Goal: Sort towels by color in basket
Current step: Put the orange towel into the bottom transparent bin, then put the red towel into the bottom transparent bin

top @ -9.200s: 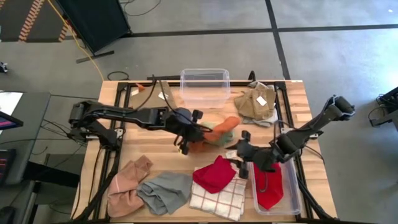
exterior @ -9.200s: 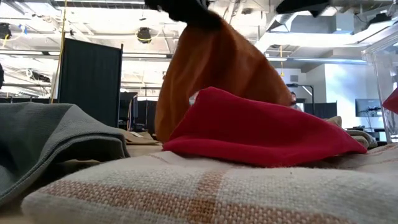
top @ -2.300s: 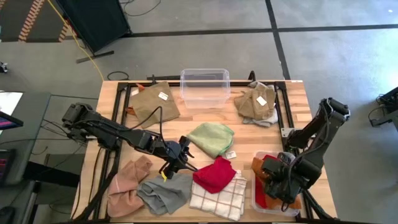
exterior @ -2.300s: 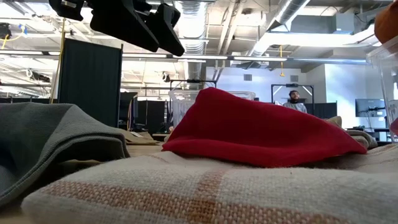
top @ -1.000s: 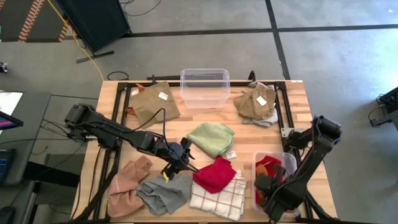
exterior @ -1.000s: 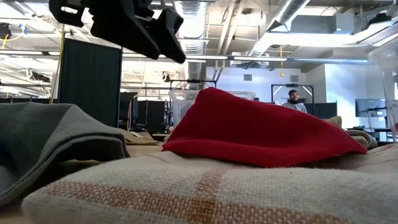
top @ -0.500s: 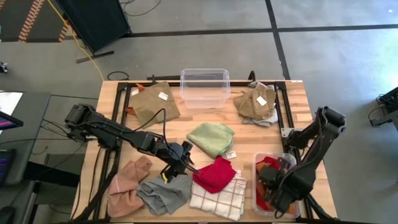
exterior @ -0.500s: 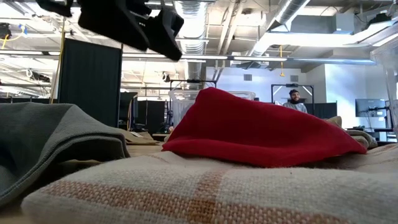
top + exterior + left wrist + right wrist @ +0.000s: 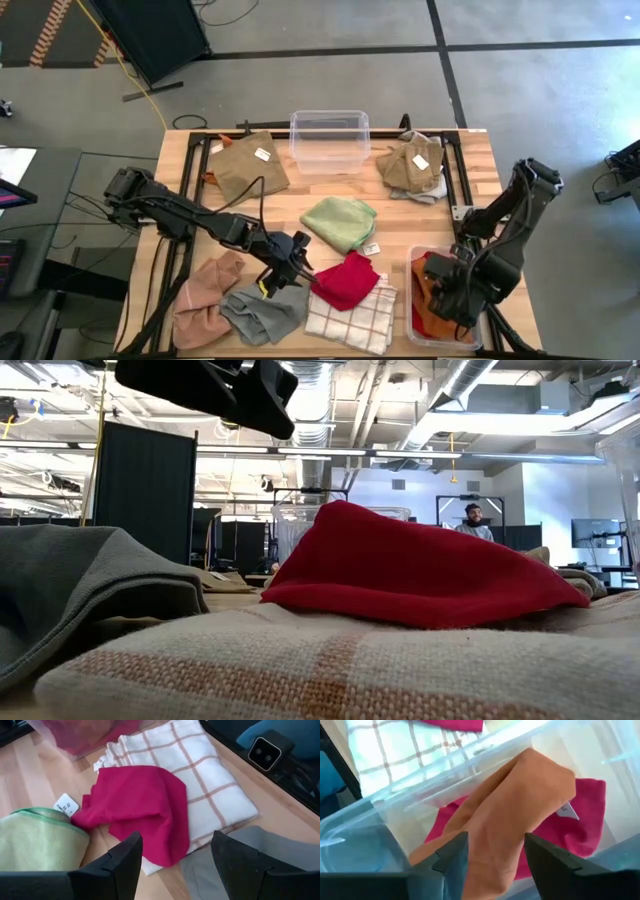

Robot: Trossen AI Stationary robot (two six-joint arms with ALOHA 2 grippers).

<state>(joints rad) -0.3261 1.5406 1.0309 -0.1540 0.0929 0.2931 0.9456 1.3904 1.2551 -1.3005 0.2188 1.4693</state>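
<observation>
My left gripper [image 9: 298,260] hangs open above the table's near middle, clear of a red towel [image 9: 140,805] just beyond its fingers. That red towel lies partly on a checked white towel [image 9: 200,775]. A green towel [image 9: 40,835] and a grey towel [image 9: 262,312] lie beside them. My right gripper [image 9: 495,865] stands open over the clear bin [image 9: 412,320] at the near right. In that bin a rust-orange towel [image 9: 520,805] lies on top of another red towel [image 9: 580,820], below the fingers.
A second clear bin [image 9: 330,140] stands at the far middle. A tan towel [image 9: 245,165] lies far left and a beige one [image 9: 412,165] far right. A pink towel [image 9: 205,295] lies at the near left. A person [image 9: 472,520] stands in the room beyond.
My right gripper has come down over the near-right bin; the rust-orange towel now lies in the bin. My left gripper has come down over the red towel and opened.
</observation>
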